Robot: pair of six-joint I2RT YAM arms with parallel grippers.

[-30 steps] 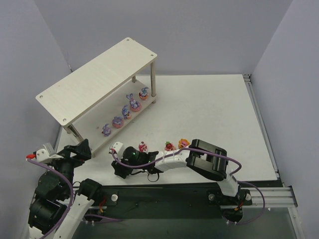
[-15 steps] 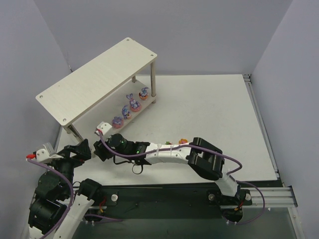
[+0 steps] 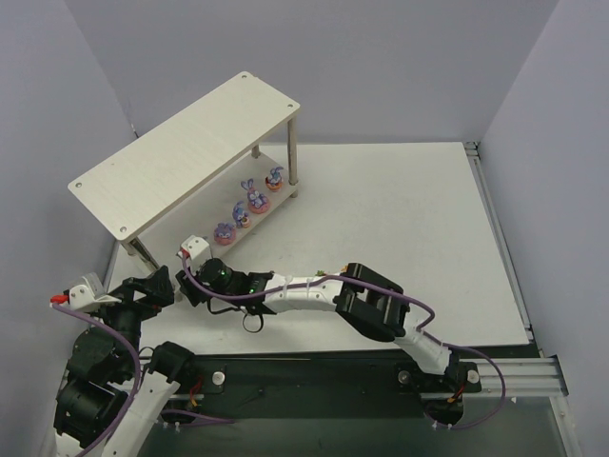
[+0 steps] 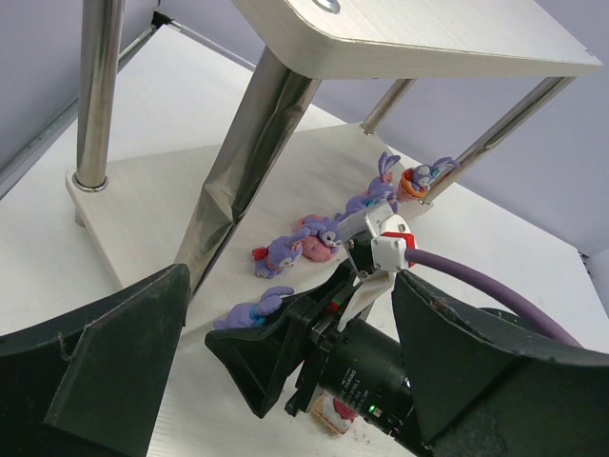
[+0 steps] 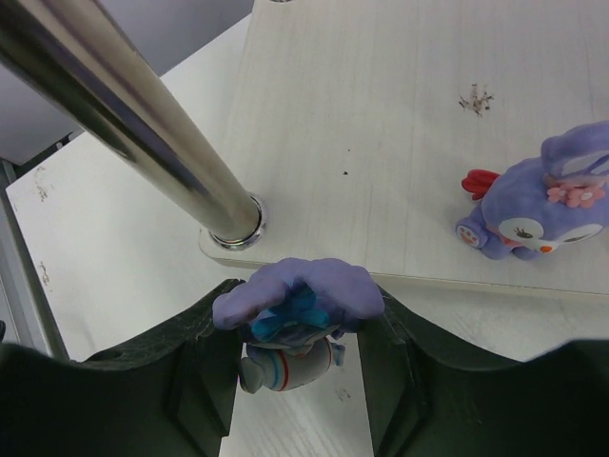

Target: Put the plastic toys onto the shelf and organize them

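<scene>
The shelf [image 3: 181, 157] stands at the far left. Several purple bunnies [image 3: 255, 200] stand in a row on its lower board [image 5: 381, 114]. My right gripper [image 5: 300, 309] is shut on another purple bunny [image 5: 300, 293] with a blue bow, held tilted just off the front edge of that board, beside a metal leg [image 5: 143, 124]. From above, the right gripper [image 3: 193, 284] hides this bunny. It shows in the left wrist view [image 4: 249, 307]. A red-pink strawberry toy [image 4: 335, 415] lies on the table under the right wrist. My left gripper [image 3: 152, 284] is open and empty, close to the right gripper.
The right arm [image 3: 304, 295] stretches across the near part of the table and covers the other loose toys. The nearest bunny on the board [image 5: 538, 205] stands to the right of the held one. Grey walls close in the left, back and right.
The right arm has swung left from the table's near middle to the front edge of the lower board. The bunny at that board's near end no longer shows from above. The left arm is still.
</scene>
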